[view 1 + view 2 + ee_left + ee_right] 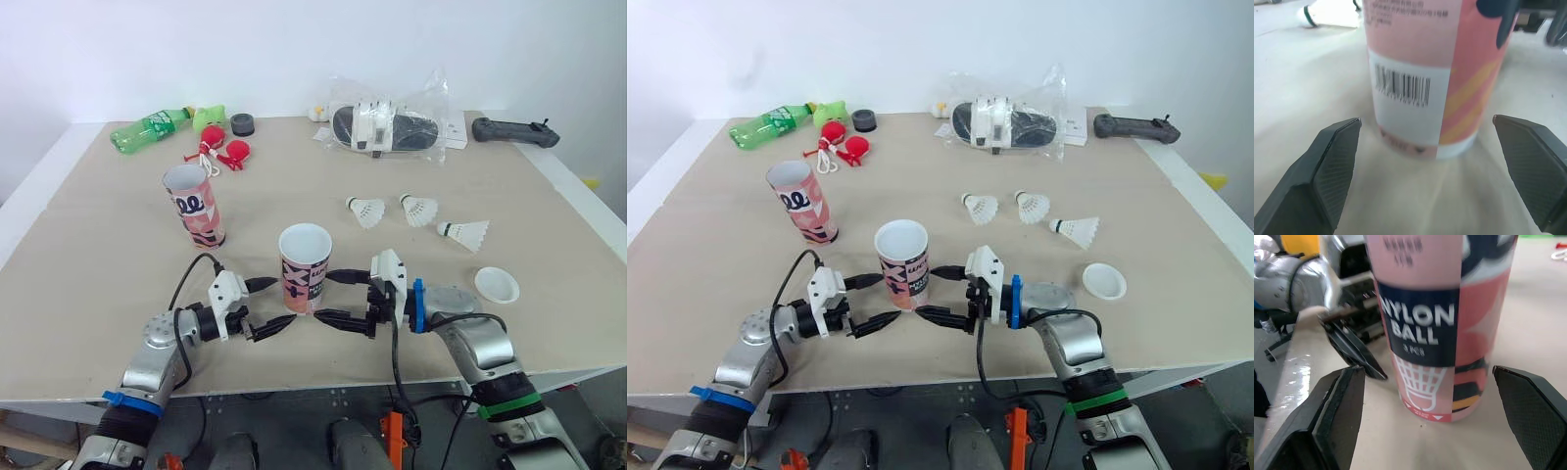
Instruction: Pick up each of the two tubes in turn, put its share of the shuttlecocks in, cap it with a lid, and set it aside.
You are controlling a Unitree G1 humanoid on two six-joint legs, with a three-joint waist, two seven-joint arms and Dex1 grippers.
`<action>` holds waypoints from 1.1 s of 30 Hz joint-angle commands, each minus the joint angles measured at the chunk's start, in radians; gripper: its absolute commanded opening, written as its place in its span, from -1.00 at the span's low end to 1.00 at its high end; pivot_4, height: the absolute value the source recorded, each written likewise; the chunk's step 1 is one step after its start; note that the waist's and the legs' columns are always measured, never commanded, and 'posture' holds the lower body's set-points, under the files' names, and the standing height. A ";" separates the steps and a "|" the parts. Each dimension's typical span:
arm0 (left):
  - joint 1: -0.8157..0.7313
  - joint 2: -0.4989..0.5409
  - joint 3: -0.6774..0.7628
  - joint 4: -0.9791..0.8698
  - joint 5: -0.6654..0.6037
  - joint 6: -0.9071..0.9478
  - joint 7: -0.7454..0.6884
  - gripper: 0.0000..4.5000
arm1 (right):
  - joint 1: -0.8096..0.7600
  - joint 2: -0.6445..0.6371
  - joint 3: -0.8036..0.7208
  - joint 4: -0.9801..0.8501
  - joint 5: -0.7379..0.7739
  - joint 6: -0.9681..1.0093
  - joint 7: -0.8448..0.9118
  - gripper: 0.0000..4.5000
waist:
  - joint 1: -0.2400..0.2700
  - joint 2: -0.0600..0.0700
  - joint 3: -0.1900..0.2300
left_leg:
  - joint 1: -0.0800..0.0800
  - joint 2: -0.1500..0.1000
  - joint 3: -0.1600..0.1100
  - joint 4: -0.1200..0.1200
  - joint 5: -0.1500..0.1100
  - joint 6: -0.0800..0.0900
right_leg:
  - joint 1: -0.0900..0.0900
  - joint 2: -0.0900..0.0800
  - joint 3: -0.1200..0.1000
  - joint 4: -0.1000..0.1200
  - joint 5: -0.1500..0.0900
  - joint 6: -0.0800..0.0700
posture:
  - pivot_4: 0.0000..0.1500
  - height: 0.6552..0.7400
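This looks like a robot test lab. A plain beige table point(88, 284) stands against a bare white wall point(294, 49). Unrelated props are scattered along its far edge: a green soda bottle point(149, 128), red toys point(223, 150), a bagged device point(387, 125) and a black handheld controller point(514, 130).

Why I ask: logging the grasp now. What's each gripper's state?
Left gripper: open, aimed at the near tube, holding nothing.
Right gripper: open, facing the same tube, holding nothing.
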 commanded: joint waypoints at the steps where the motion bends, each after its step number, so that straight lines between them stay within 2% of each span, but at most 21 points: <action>1: 0.052 0.044 0.034 0.024 0.001 0.044 0.005 0.98 | -0.023 0.028 0.009 0.017 -0.013 -0.038 -0.002 1.00 | 0.000 0.001 0.001 | 0.000 0.000 0.000 0.000 0.000 0.000 | 0.000 0.000 0.000 0.000 0.000 0.000 | 1.00 1.00; 13: 0.150 0.112 0.106 -0.059 -0.041 0.086 0.017 0.98 | -0.141 0.145 0.039 0.238 -0.080 -0.161 0.000 1.00 | -0.010 0.003 0.005 | 0.000 0.001 0.000 -0.001 0.000 0.000 | 0.000 0.001 0.000 0.000 0.001 -0.001 | 1.00 1.00; 25: 0.172 0.112 0.123 -0.101 -0.050 0.108 0.032 0.98 | -0.183 0.193 0.056 0.309 -0.104 -0.182 0.022 1.00 | -0.010 0.005 0.006 | 0.001 0.003 0.000 -0.001 0.000 0.000 | -0.001 0.002 0.000 0.000 0.001 -0.001 | 1.00 1.00; 29: 0.177 0.110 0.129 -0.120 -0.072 0.127 0.025 1.00 | -0.179 0.201 0.055 0.309 -0.107 -0.189 0.024 0.48 | -0.010 0.005 0.006 | 0.001 0.003 0.000 -0.001 -0.001 -0.001 | -0.001 0.003 0.000 0.000 0.001 0.000 | 1.00 1.00; 31: 0.180 0.107 0.131 -0.129 -0.083 0.131 0.019 1.00 | -0.174 0.204 0.047 0.294 -0.100 -0.186 0.020 0.35 | -0.010 0.005 0.006 | 0.000 0.004 0.000 -0.001 -0.001 -0.001 | -0.001 0.003 0.000 0.000 0.001 0.000 | 1.00 1.00; 33: 0.177 0.108 0.127 -0.156 -0.085 0.138 0.019 1.00 | -0.169 0.203 0.021 0.246 -0.071 -0.155 0.004 0.33 | -0.010 0.005 0.007 | 0.000 0.004 0.000 -0.001 -0.001 -0.001 | -0.001 0.004 0.000 0.000 0.001 0.000 | 1.00 1.00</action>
